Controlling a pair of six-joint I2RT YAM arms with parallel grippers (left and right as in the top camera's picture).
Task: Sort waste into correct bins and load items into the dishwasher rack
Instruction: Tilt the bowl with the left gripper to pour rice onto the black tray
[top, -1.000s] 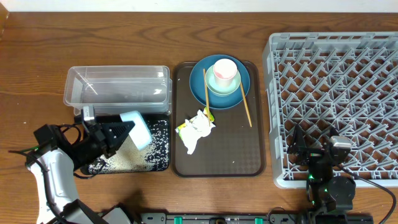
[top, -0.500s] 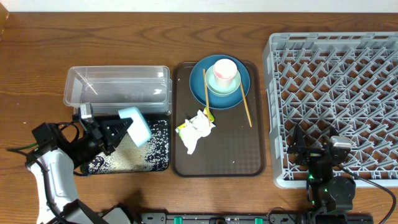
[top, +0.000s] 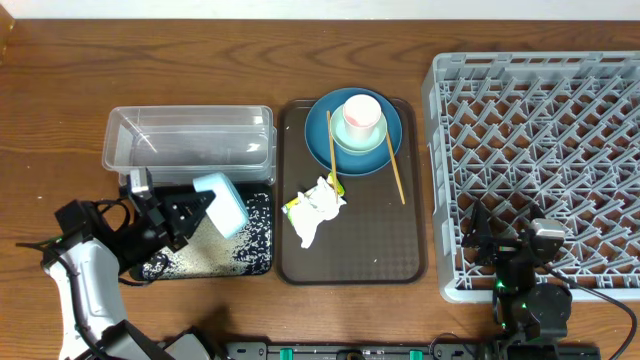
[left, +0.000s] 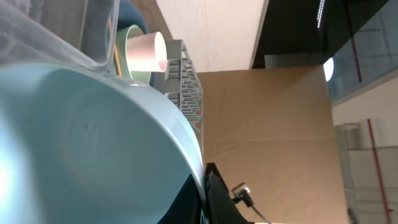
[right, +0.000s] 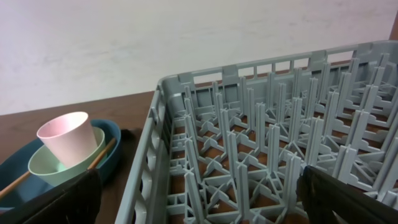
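My left gripper (top: 195, 207) is shut on the rim of the small light-blue bowl (top: 222, 205) and holds it tilted on its side over the black bin (top: 258, 255), where white rice grains (top: 205, 252) lie. The bowl fills the lower left of the left wrist view (left: 87, 143). The clear tub (top: 190, 140) stands just behind. On the brown tray (top: 350, 262) sit the blue plate (top: 315, 130), the pale-green bowl (top: 352, 143), the pink cup (top: 361, 116), two chopsticks (top: 396, 176), the white napkin (top: 320, 208) and the yellow-green wrapper (top: 294, 205). My right gripper (top: 512, 245) is open, low over the grey rack's (top: 540, 150) near left corner.
The wooden table runs along the left and far sides. The tray lies between the bins and the rack. In the right wrist view the rack's pegs (right: 261, 143) fill the space between my fingers, with the pink cup (right: 65, 137) to the left.
My left gripper has barely moved with the bowl, which stays tilted over the black bin. The right arm has not moved.
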